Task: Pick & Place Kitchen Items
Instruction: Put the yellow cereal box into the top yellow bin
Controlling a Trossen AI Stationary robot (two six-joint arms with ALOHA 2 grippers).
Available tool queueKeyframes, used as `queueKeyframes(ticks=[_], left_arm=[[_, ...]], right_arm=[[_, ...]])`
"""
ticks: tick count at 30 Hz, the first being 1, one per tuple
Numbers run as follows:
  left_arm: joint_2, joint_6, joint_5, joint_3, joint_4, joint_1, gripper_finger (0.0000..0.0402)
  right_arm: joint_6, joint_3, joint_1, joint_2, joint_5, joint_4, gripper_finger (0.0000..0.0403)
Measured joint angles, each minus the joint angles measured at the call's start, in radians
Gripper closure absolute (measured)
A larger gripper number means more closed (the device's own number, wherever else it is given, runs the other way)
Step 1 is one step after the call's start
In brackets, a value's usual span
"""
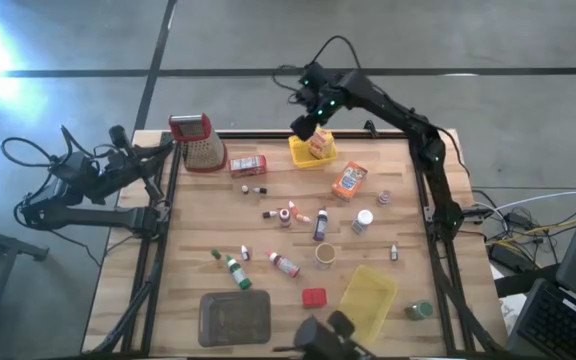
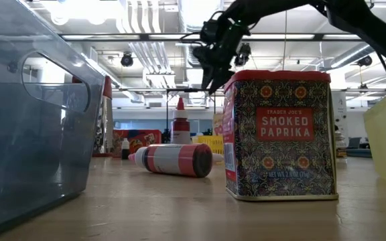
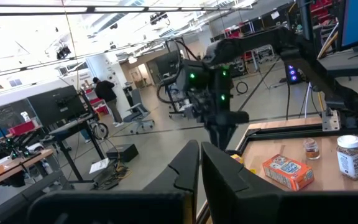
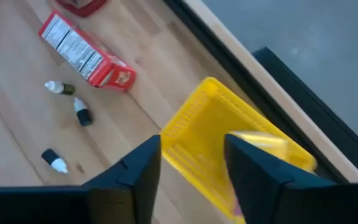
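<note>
High cam looked down at a slant, low cam sat at tabletop level close behind paprika tin (image 2: 280, 134), both caught yellow basket (image 1: 303, 155).

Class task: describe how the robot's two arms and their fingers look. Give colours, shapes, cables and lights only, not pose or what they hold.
Both arms are dark, built of jointed segments. The right arm shows small green lights near its wrist, with a black cable looping above it. The left arm trails loose black cables. The right gripper has two dark, flat, blocky fingers.
</note>
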Motion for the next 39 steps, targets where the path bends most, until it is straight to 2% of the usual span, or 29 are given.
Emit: queueKeyframes(ticks=[3, 9, 16, 22, 26, 30, 36, 39], left_arm=[[0.000, 0.000, 0.000, 0.000, 0.000, 0.000, 0.0378], [0.000, 0.000, 0.000, 0.000, 0.000, 0.001, 0.0378], [0.000, 0.000, 0.000, 0.000, 0.000, 0.001, 0.0378], [0.000, 0.000, 0.000, 0.000, 0.000, 0.000, 0.0378], [0.000, 0.000, 0.000, 0.000, 0.000, 0.000, 0.0378], [0.000, 0.000, 0.000, 0.000, 0.000, 0.000, 0.0378], [0.000, 0.000, 0.000, 0.000, 0.000, 0.000, 0.0378], [0.000, 0.000, 0.000, 0.000, 0.000, 0.000, 0.0378]], right_arm=[[0.000, -0.055, 0.015, 0.000, 0.000, 0.059, 0.0293], [0.019, -0.169, 0.003, 0.000, 0.000, 0.063, 0.0386], [0.006, -0.263, -0.001, 0.001, 0.001, 0.118, 0.0394], [0.046, -0.303, -0.001, 0.001, 0.012, 0.233, 0.0394], [0.079, -0.333, -0.001, 0.001, 0.139, 0.252, 0.0394], [0.081, -0.344, -0.003, 0.001, 0.189, 0.244, 0.0394], [0.076, -0.304, 0.000, 0.001, 0.173, 0.237, 0.0394], [0.073, -0.276, -0.001, 0.001, 0.095, 0.229, 0.0394]])
